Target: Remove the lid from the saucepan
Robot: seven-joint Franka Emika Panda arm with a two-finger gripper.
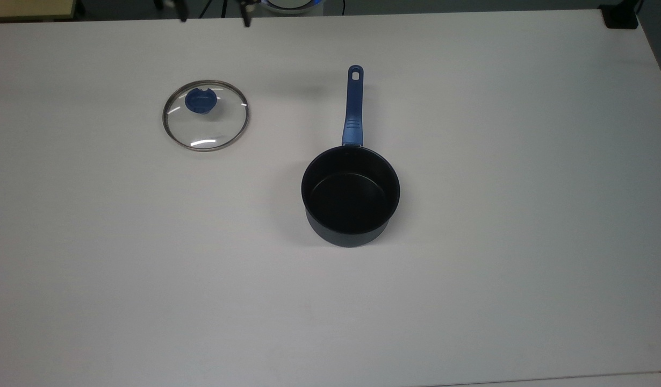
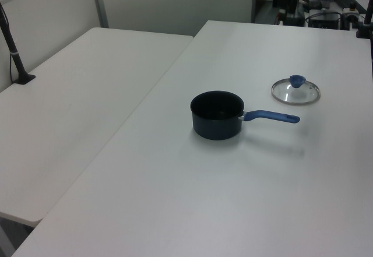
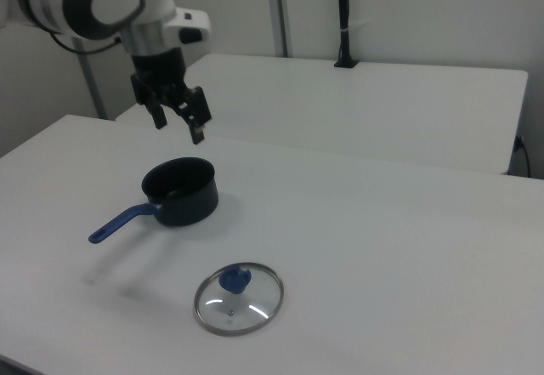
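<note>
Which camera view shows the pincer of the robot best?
The right view: the whole pincer hangs open, high above the table, clear of the lid and the saucepan. The top view catches two dark finger tips at its upper edge.

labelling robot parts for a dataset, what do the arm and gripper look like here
In the right view the arm is glossy white with rounded housings and a dark grey ring at a joint. A white block sits at the wrist, above a black gripper built from angular linkage pieces, ending in two slim black fingers.
</note>
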